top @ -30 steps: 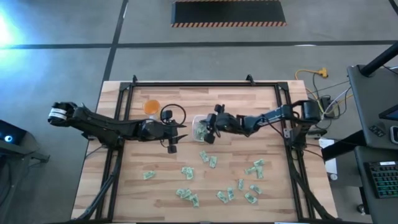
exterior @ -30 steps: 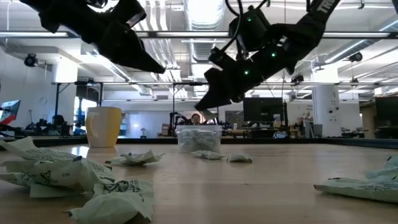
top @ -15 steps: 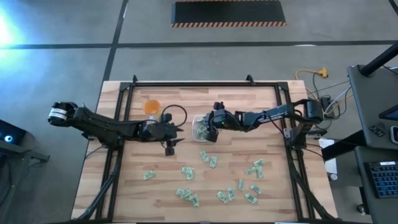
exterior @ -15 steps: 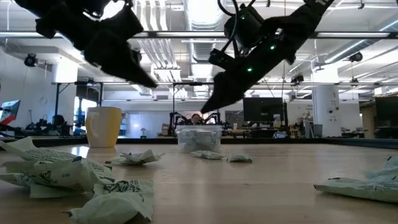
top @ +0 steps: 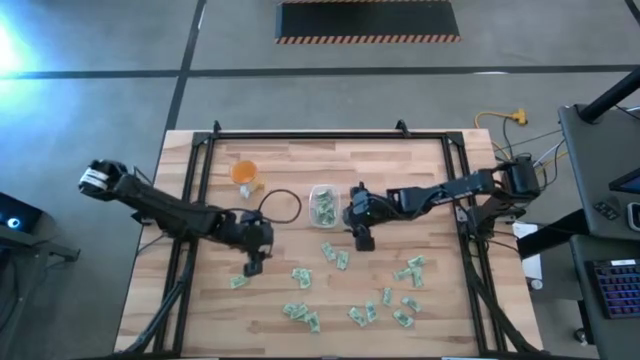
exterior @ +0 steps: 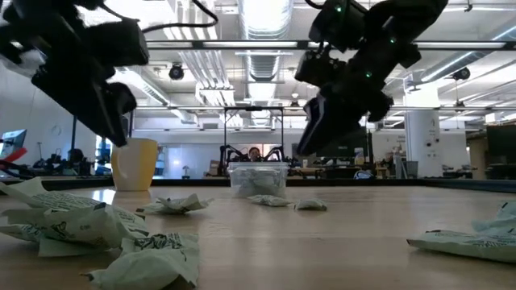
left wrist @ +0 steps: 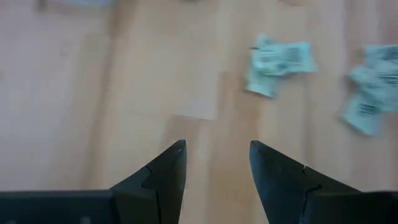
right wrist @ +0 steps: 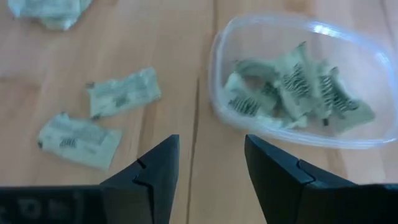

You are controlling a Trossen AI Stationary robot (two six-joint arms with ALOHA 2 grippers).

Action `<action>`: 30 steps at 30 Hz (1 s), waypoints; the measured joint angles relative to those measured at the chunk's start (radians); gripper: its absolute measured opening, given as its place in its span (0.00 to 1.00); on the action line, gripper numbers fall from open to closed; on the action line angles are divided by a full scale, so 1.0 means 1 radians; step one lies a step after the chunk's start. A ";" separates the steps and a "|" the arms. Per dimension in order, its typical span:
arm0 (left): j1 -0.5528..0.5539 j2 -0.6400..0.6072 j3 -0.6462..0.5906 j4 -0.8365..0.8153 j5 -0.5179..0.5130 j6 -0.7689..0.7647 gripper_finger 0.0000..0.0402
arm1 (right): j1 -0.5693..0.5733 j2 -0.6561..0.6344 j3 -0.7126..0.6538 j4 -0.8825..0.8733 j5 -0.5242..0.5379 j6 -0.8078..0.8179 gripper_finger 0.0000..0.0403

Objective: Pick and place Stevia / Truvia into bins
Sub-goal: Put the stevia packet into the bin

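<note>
Both grippers, left [left wrist: 214, 162] and right [right wrist: 208, 155], are hovering empty, fingers apart. Reach step: left needs lowering onto a sachet [right wrist: 123, 91] on the table.

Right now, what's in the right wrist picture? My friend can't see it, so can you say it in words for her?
The open right gripper hangs empty over a wooden table, its two dark fingers at the picture's bottom. Beyond it sits a clear bin holding several crumpled green and white sachets, and a few more sachets lie loose on the wood beside it.
</note>
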 joint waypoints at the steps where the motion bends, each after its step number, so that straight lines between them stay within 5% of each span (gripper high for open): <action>1: -0.023 0.001 0.009 -0.008 0.000 -0.027 0.40 | 0.005 0.000 -0.004 -0.004 0.000 -0.011 0.43; 18: -0.348 0.079 0.032 -0.146 -0.005 -0.569 0.40 | 0.009 -0.029 -0.011 0.002 0.000 -0.018 0.43; 30: -0.368 0.198 0.032 -0.201 0.008 -0.608 0.40 | 0.011 -0.038 -0.011 0.000 0.000 -0.007 0.43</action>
